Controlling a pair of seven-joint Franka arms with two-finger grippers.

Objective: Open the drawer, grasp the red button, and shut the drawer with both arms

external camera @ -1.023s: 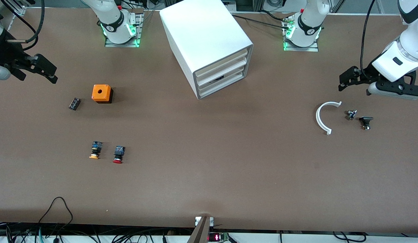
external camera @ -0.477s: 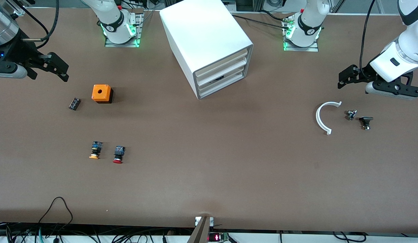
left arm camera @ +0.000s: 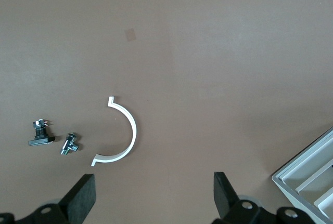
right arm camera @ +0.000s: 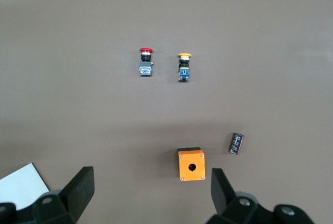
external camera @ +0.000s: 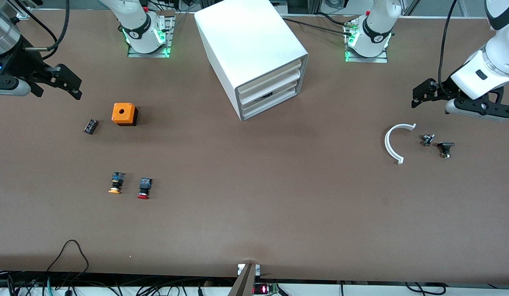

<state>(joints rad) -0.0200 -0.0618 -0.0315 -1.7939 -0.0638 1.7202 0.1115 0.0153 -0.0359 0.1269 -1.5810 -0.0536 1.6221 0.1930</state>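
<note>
The white cabinet [external camera: 254,49] stands mid-table between the arm bases. Its drawer [external camera: 275,86], second from the top, sits pushed in, with a thin dark gap under it. The red-capped button [external camera: 144,188] lies on the table toward the right arm's end, nearer the front camera; it also shows in the right wrist view [right arm camera: 145,62]. My right gripper [external camera: 73,87] hangs open and empty over the table's right-arm end [right arm camera: 151,195]. My left gripper [external camera: 417,98] hangs open and empty over the left-arm end [left arm camera: 154,203].
A yellow-capped button [external camera: 116,183] lies beside the red one. An orange box with a hole [external camera: 123,113] and a small black part [external camera: 91,126] lie below the right gripper. A white arc [external camera: 394,142] and two small metal parts [external camera: 427,139] lie below the left gripper.
The right gripper has moved slightly toward the cabinet since a second ago. The left gripper has barely moved. Both have barely moved in the last half second.
</note>
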